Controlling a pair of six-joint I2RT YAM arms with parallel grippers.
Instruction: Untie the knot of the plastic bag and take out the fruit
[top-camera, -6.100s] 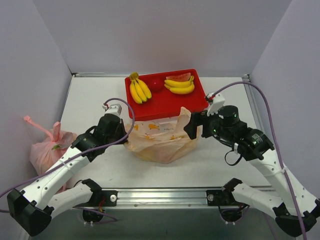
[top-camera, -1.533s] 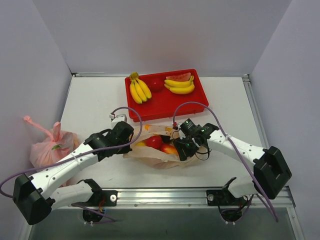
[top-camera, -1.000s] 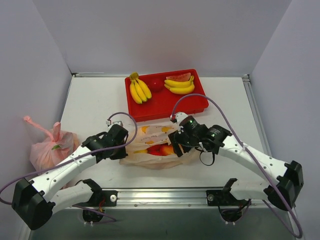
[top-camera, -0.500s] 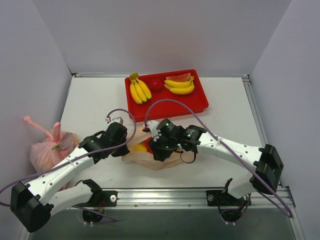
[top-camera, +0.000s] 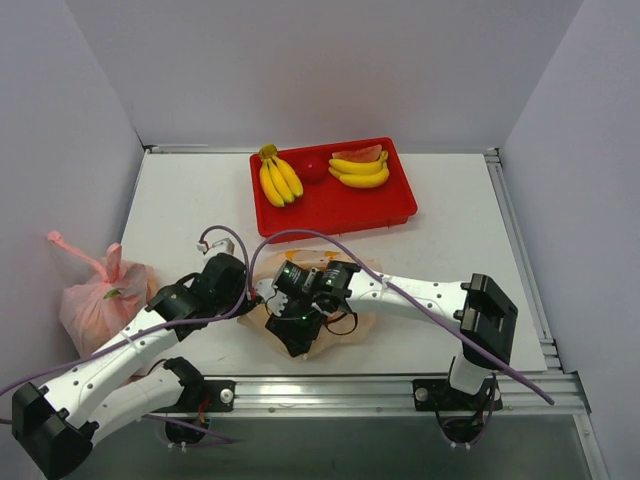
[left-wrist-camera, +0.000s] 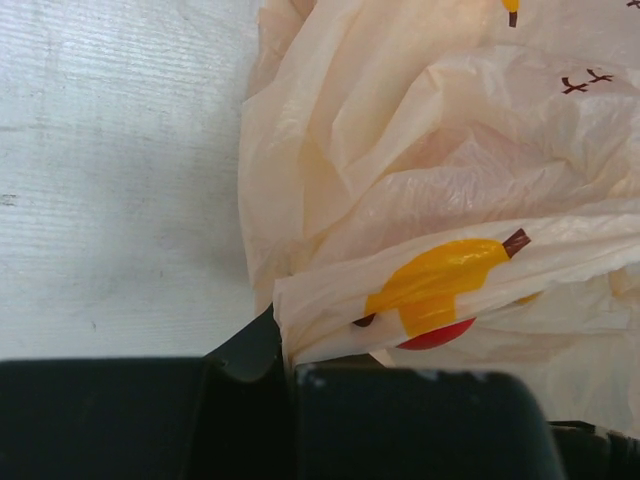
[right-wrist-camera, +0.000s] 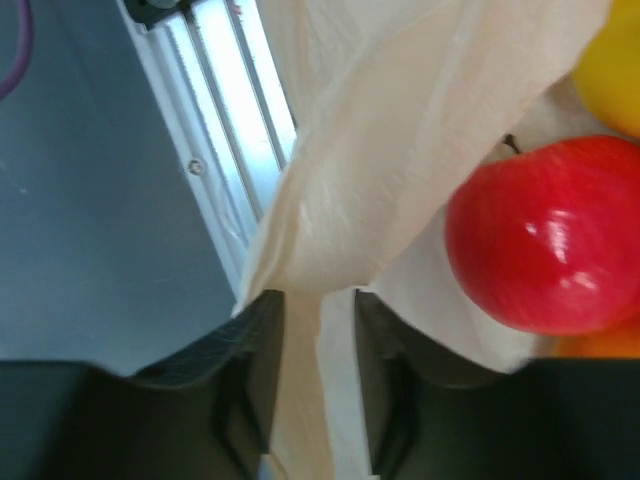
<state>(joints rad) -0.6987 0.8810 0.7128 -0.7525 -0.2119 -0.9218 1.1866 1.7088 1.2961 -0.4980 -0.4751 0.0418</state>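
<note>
Peach film of the plastic bag (left-wrist-camera: 430, 150), near the red tray (top-camera: 330, 210), was clamped by the left gripper (left-wrist-camera: 288, 368) but not by the right gripper (right-wrist-camera: 318, 315), lately swung across to its near-left corner, so the fruit (right-wrist-camera: 535, 245) inside was judged exposed, not yet removed.

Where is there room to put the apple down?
There is bare table left of the red tray, and more right of the bag. The tray's front middle, by the bananas, is free too. Around the bag, near the front edge, it's crowded.
</note>
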